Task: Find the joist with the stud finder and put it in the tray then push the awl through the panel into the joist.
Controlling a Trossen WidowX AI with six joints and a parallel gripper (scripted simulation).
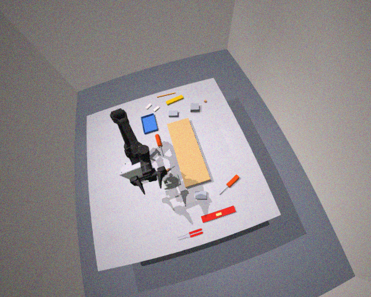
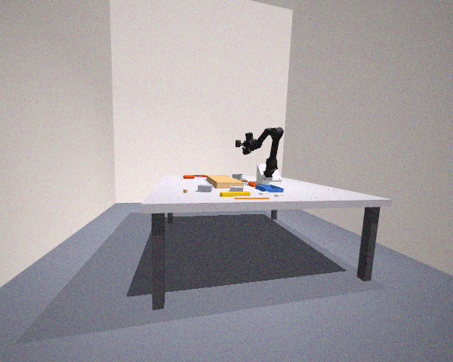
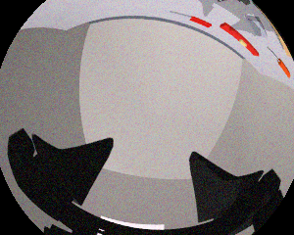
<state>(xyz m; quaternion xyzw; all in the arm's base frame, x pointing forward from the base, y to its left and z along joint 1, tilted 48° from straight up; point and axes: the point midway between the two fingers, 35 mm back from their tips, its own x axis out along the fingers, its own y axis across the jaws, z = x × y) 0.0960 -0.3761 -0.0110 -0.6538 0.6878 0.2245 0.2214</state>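
My gripper (image 1: 152, 190) (image 2: 241, 147) (image 3: 152, 150) is open and empty, raised high above the table. The tan floor panel (image 1: 188, 153) (image 2: 224, 181) lies flat; no hole can be made out. The blue tray (image 1: 149, 123) (image 2: 269, 188) looks empty. A grey block-like thing with a paler face (image 1: 201, 195) (image 2: 237, 176), perhaps the stud finder, lies off the panel's end. A small brown-handled tool (image 1: 169, 169), perhaps the awl, lies beside the panel, partly hidden by a finger in the top view.
Orange-handled screwdrivers (image 1: 158, 140) (image 1: 233, 180) lie on either side of the panel. A red level (image 1: 218, 214) (image 3: 239, 39) and red pliers (image 1: 196, 232) (image 3: 201, 22) lie near one edge. Grey blocks (image 1: 173, 113) (image 1: 194, 107), a yellow bar (image 1: 174, 99) and a pencil-like stick (image 1: 166, 94) lie beyond the panel.
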